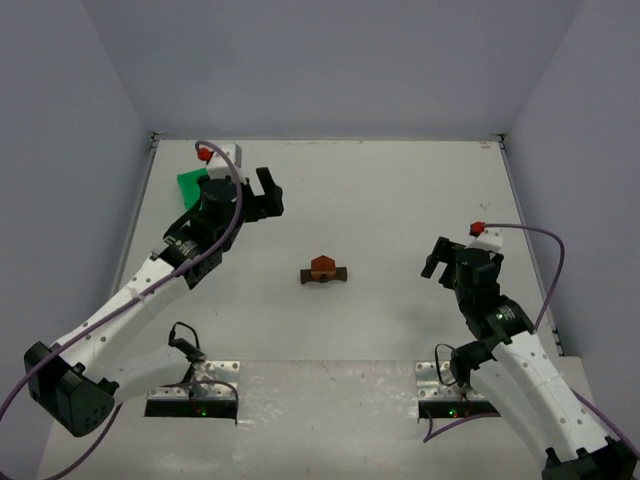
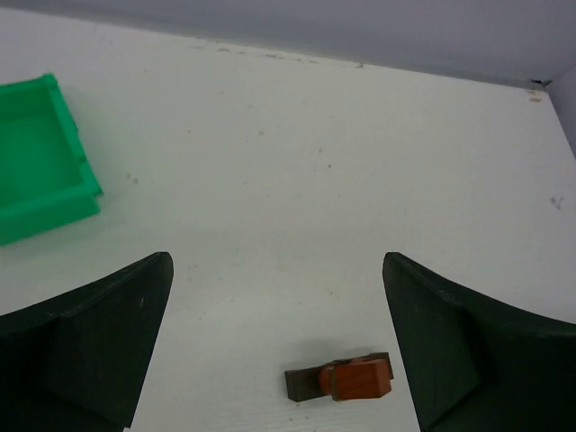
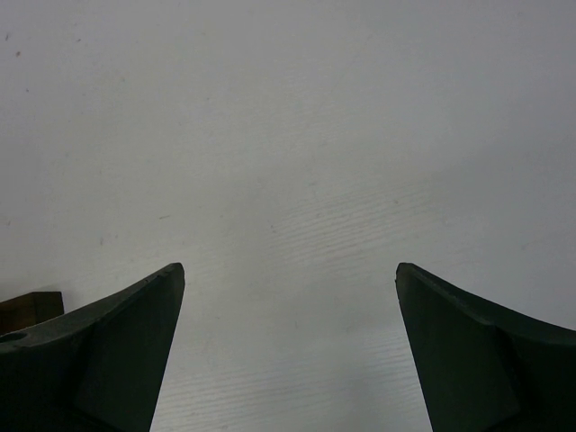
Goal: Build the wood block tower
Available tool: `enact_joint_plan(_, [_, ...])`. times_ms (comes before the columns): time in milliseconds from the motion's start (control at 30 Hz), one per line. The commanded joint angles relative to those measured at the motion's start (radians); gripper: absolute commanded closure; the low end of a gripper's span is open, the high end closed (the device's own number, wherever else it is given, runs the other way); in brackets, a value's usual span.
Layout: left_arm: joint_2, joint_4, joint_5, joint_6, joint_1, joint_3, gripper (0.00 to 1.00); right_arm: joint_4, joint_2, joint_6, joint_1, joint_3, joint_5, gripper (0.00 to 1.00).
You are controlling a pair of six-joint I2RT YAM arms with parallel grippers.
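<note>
Left gripper (image 2: 276, 261) and right gripper (image 3: 290, 267) both gape wide, holding nothing, apart from the wood block tower (image 1: 323, 271).

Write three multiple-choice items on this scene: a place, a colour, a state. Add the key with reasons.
1. The green plastic bin sits: A) far left of the white table; B) near right; C) centre.
2. The small wooden block atop the dark brown flat wooden plank is: A) blue; B) reddish-orange; C) yellow.
3. Both arms' jaws stand: A) shut on a block; B) shut, empty; C) open, empty.
Key: A, beside the left arm; B, seen in the left wrist view; C, wide gaps in both wrist views.
</note>
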Motion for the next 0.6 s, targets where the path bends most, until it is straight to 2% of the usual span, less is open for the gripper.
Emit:
enact_joint_plan(0, [-0.199,0.027,-0.244,-0.209,0.013,-0.185,0.0,0.002,-0.028,0.064,-0.002,0.011,0.001,0.01])
enact_joint_plan(200, [-0.233,0.008,-0.201,-0.237,0.055,-0.275,0.0,-0.034,-0.028,0.101,-0.002,0.033,0.042,0.01])
enact_joint_plan(567, [-0.179,0.01,-0.167,-0.253,0.068,-0.275,0.0,-0.01,-0.104,0.105,0.0,-0.008,0.05,0.01])
